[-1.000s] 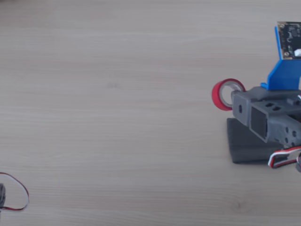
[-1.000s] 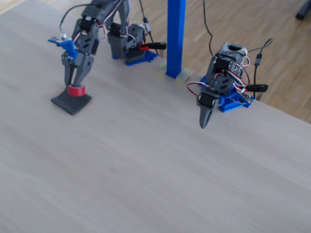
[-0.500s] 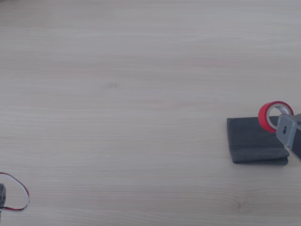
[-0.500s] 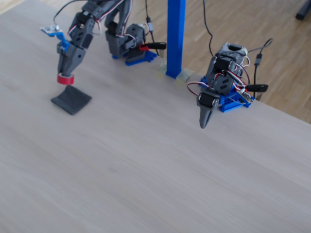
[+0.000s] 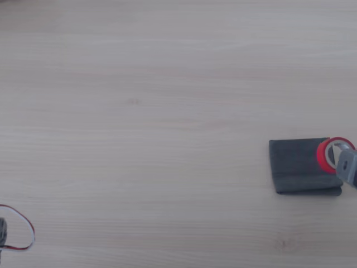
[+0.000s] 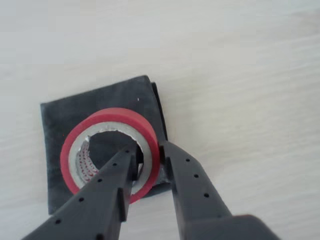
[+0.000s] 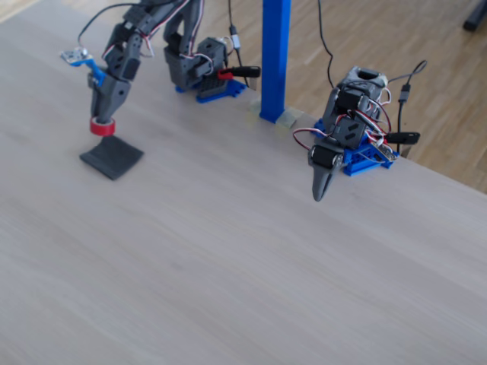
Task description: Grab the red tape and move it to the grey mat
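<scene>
The red tape (image 6: pixel 115 116) is a small red roll with a whitish core. My gripper (image 6: pixel 149 155) is shut on its wall, with one finger inside the ring and the other outside. The roll hangs over the grey mat (image 6: pixel 65 117), a dark folded square lying flat on the table. In the other view the tape (image 5: pixel 322 154) sits over the mat's (image 5: pixel 295 164) right edge, with the gripper (image 5: pixel 346 164) entering from the right. In the fixed view the gripper (image 7: pixel 103 118) holds the tape (image 7: pixel 102 127) just above the mat's (image 7: pixel 112 157) far corner; I cannot tell whether they touch.
A second arm (image 7: pixel 327 163) stands folded at the right of the fixed view, its gripper pointing down. A blue post (image 7: pixel 274 57) rises at the table's back edge. A thin red wire loop (image 5: pixel 22 229) lies at the lower left of the other view.
</scene>
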